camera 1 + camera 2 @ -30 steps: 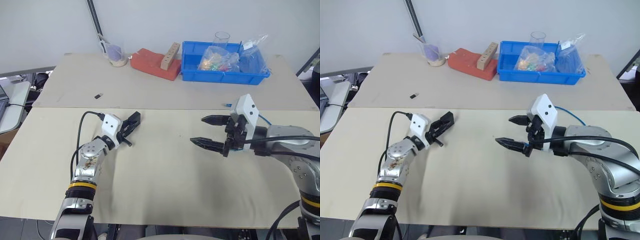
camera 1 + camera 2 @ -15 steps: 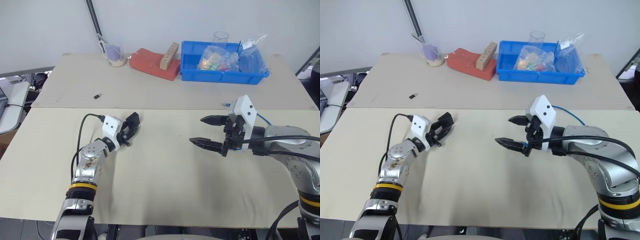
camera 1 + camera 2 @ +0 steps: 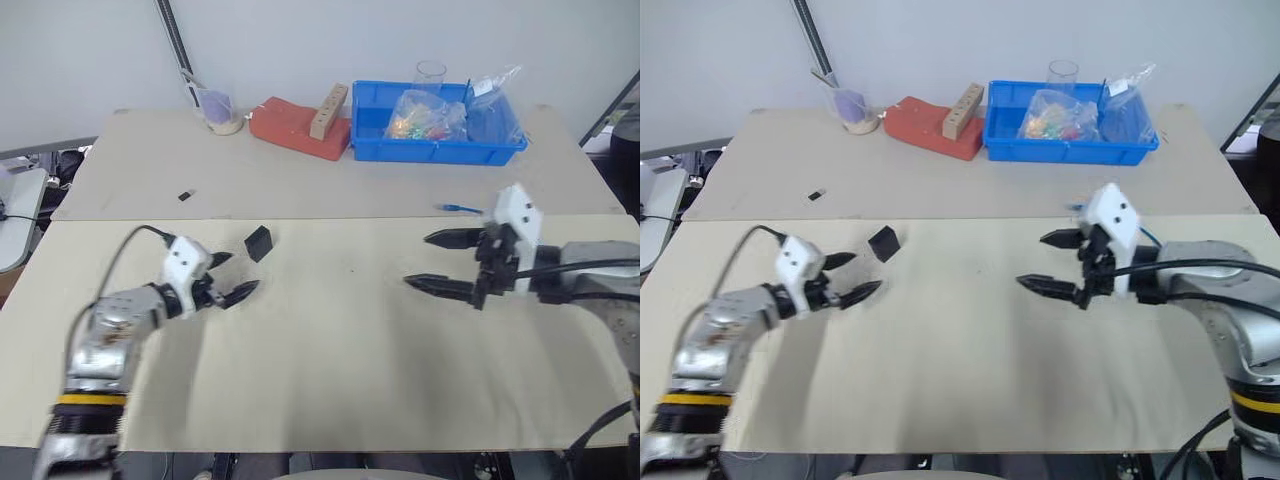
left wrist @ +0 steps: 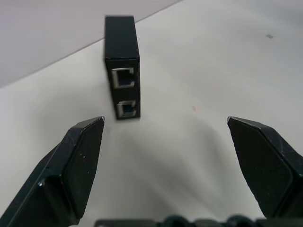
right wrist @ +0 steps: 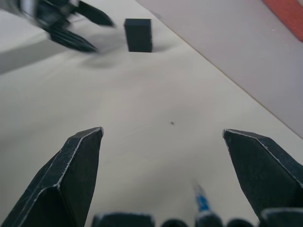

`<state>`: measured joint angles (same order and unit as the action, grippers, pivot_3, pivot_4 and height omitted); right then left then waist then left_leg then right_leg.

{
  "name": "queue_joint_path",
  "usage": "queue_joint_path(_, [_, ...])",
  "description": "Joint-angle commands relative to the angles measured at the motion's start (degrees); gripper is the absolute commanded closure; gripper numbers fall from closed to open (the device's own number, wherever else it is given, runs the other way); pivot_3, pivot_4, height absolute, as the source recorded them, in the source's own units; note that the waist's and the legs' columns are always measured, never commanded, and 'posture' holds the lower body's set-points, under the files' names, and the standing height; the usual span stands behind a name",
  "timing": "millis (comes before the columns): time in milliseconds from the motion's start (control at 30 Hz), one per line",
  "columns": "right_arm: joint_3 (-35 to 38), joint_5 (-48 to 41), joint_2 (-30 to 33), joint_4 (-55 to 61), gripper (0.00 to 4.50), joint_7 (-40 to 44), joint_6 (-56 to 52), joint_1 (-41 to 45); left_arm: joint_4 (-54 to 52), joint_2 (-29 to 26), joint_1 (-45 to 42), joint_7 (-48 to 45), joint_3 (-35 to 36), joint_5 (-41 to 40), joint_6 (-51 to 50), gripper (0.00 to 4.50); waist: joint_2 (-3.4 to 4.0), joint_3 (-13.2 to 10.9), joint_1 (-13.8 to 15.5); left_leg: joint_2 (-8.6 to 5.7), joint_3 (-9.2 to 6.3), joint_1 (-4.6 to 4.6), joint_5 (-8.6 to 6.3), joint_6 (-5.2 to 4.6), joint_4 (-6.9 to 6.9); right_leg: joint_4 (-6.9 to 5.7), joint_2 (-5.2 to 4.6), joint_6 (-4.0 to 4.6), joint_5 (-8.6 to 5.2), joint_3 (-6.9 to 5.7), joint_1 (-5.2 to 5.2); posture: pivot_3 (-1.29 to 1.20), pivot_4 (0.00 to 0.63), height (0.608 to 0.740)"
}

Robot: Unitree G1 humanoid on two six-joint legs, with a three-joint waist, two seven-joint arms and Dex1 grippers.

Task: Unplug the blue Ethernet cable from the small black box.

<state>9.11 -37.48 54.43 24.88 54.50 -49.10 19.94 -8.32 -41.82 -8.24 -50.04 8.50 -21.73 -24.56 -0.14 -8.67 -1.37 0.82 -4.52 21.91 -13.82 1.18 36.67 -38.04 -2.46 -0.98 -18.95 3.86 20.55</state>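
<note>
1. A beige table (image 3: 330, 370) is carrying everything.
2. The small black box (image 3: 259, 243) is standing on it.
3. The blue Ethernet cable (image 3: 460, 208) is lying apart.
4. A blue bin (image 3: 440, 150), red block (image 3: 290, 127), cup (image 3: 222, 108) and tiny black piece (image 3: 186, 196) are sitting along the back.

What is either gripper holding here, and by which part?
Nothing. The left gripper is open, clear of the small matte black box; the right gripper is open and empty.

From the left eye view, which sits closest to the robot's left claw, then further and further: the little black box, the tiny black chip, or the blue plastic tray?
1. Small matte black box, just beyond the left claw.
2. Tiny black chip, on the rear board.
3. Blue plastic tray, far back on the robot's right.
</note>
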Motion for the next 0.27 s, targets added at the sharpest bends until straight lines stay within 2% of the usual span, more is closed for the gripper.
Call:
queue_joint_path(33, [2.8,-0.5,2.5,-2.4,0.00,5.0,3.7,-1.3,-10.5,-6.3,2.5,-2.2,8.2,-7.1,-8.6,0.08,0.00,0.0,0.2,0.00,0.01,0.00,0.00,0.00,0.00,0.01,-0.02,0.00,0.00,0.01,-0.01,0.00,0.150,0.740])
queue_joint_path(100, [2.4,0.7,2.9,-4.2,0.00,6.1,5.5,-1.7,-12.4,-9.0,4.1,-2.8,11.4,-8.7,-10.9,0.08,0.01,0.0,0.4,0.01,0.01,-0.01,0.00,0.00,-0.01,0.05,-0.05,0.00,-0.01,0.01,-0.04,0.00,0.150,0.740])
queue_joint_path(267, [0.0,3.0,0.5,-7.8,0.00,4.8,8.4,0.2,-14.1,-9.4,5.7,-1.1,15.1,-9.3,-11.2,0.08,0.02,0.0,0.3,0.00,0.07,-0.04,0.00,0.00,-0.01,0.05,-0.02,-0.01,-0.01,0.05,-0.04,0.00,0.150,0.740])
